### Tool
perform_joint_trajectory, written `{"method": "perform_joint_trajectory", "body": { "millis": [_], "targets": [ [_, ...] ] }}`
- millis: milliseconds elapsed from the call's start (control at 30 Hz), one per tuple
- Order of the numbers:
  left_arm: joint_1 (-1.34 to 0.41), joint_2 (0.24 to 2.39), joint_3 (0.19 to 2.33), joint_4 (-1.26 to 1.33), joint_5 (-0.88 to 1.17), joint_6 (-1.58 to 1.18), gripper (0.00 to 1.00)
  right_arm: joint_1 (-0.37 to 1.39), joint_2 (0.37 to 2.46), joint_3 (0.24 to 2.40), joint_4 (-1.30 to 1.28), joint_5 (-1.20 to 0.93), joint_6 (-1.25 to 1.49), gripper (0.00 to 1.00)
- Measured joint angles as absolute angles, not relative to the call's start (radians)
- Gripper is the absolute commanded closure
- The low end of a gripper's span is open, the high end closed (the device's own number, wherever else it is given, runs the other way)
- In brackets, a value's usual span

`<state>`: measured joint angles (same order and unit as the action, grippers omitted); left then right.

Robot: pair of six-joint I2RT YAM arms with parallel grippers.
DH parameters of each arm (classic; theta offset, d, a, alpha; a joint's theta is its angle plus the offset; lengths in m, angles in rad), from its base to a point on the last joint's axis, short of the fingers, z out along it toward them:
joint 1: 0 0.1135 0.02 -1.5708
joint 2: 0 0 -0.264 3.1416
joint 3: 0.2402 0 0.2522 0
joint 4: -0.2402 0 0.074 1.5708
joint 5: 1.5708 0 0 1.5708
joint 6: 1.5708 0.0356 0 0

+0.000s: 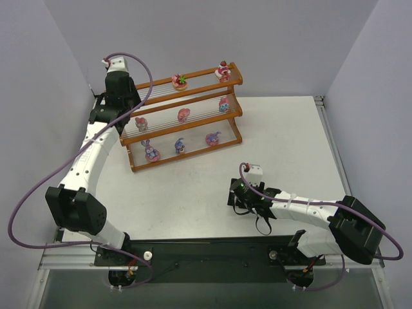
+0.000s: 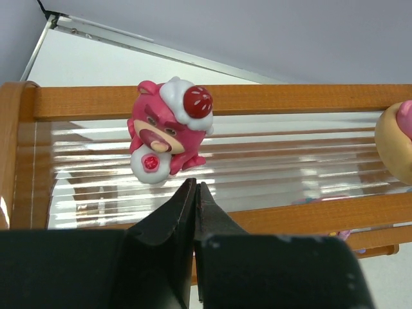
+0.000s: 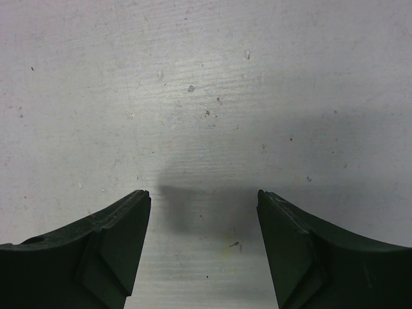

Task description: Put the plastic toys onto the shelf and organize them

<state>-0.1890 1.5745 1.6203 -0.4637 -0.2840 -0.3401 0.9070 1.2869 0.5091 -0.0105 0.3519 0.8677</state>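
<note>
Left gripper [image 2: 195, 190]: jaws pressed together, holding nothing, tips just short of a pink plastic bear figurine [image 2: 168, 129]. It sits tilted at the left end of the orange-brown wooden stepped shelf [image 2: 290, 98], top tier. Right gripper [image 3: 204, 196]: spread wide, low over the white table [image 3: 206, 77], near right.

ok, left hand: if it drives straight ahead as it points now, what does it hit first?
Most likely the red bear toy on the top tier of the shelf: the shut left hand points at its base, right of its middle. Depth is unclear, so it might slip past onto the rods.
</note>
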Motion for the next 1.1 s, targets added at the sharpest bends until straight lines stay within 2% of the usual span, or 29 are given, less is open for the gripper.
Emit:
{"method": "perform_joint_trajectory", "body": {
  "millis": [333,533,733,1100],
  "targets": [
    [-0.184,1.414,1.602,-0.475,-0.292,-0.345,0.87,0.907,1.302,0.514,-0.01,0.352,0.867,0.32],
    [-0.097,1.356,1.604,-0.474,-0.278,-0.4,0.87,0.907,1.31,0.519,-0.007,0.351,0.868,0.33],
    [0.002,1.412,1.605,-0.464,-0.223,-0.461,0.88,0.907,1.31,0.519,-0.006,0.351,0.867,0.32],
    [0.132,1.633,1.705,-0.429,0.0,-0.543,0.92,0.907,1.309,0.52,-0.007,0.352,0.863,0.32]
  ]
}}
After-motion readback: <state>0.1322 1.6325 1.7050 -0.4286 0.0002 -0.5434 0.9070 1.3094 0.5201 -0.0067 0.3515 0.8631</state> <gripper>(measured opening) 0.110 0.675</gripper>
